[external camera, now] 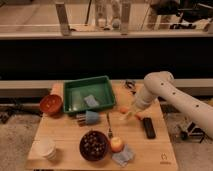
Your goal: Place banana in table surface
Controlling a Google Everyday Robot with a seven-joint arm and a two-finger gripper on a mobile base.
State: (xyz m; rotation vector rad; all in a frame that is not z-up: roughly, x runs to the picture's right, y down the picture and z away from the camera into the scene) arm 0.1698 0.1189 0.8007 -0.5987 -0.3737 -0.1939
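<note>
One claw [131, 113] shut and empty, low over the worktop [65, 135] beside the black remote [148, 127].

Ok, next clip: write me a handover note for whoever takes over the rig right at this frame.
Gripper: low over the right-centre of the table surface, between the green tray and the black remote.
Banana: not in the gripper yet.
Done: empty gripper lowered towards the table.
Left: grip the banana, set it on the wood, let go, lift the arm away.
</note>
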